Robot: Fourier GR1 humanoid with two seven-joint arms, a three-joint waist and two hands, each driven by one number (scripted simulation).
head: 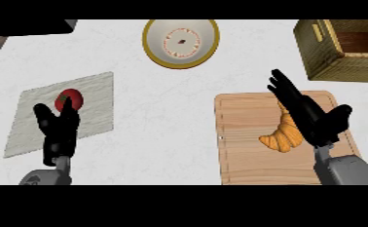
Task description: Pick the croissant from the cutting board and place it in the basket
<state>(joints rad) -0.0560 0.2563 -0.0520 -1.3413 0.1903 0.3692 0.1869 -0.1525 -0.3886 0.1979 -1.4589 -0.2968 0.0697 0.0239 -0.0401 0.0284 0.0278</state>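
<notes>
A golden croissant (285,136) lies on the wooden cutting board (244,143) at the lower right. My right hand (310,114) hovers over the croissant's right side, fingers straight and pointing up-left, thumb spread to the right; it holds nothing. The woven basket (323,50) stands at the upper right, beyond the board. My left hand (57,128) rests open at the lower left, fingers up.
A grey placemat (93,104) at the left carries a red tomato (69,99), partly hidden by my left hand. A yellow-rimmed plate (155,43) sits at the top centre. A dark object (36,26) fills the top left corner.
</notes>
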